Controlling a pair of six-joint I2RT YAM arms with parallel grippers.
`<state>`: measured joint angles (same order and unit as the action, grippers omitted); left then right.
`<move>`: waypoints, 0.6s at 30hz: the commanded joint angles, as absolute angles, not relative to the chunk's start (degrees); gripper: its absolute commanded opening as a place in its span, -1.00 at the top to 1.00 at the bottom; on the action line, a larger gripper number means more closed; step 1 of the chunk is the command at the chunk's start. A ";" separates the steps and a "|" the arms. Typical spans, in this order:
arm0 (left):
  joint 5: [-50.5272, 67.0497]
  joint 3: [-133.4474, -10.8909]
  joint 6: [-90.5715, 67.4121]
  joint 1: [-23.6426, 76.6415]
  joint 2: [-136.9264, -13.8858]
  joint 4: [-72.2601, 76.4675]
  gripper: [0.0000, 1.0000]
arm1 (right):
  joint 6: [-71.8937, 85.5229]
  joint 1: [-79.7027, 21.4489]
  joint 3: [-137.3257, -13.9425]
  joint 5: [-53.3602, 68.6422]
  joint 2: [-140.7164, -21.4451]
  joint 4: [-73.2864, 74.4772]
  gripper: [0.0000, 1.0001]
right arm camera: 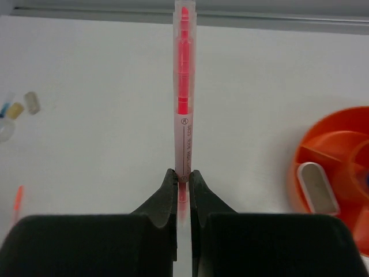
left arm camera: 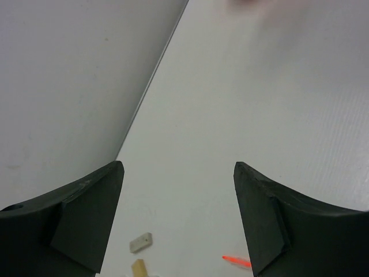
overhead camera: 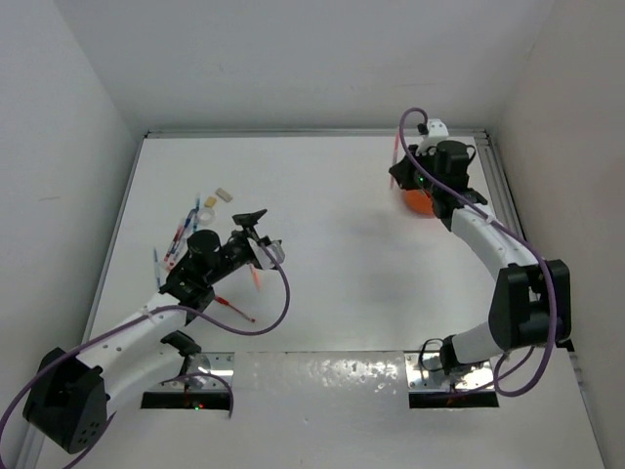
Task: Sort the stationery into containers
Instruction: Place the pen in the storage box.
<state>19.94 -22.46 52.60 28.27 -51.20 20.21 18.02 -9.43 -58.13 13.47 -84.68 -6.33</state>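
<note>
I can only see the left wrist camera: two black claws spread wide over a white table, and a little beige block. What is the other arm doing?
Observer: The right gripper is shut on a red pen, which stands upright in it.
Operator: Where would that go?
Observer: An orange tub with inner dividers stands close beside that gripper.
Operator: Is anything in it?
Observer: One pale rounded item lies in one compartment; I cannot tell what it is.

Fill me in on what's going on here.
The right gripper is shut on a red pen, holding it beside the orange tub, which has a pale piece in one compartment. The left gripper is open and empty above the table, with more pens and small pieces lying loose near it.
</note>
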 commanded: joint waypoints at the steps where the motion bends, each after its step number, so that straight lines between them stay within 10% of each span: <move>1: 18.29 -24.26 42.81 28.65 -50.89 20.12 -0.50 | 13.63 -6.42 -55.91 10.38 -83.41 -13.61 1.00; 18: 8.79 -32.16 29.80 26.28 -62.57 25.30 -0.52 | 9.76 3.60 -47.37 8.53 -83.76 -28.92 1.00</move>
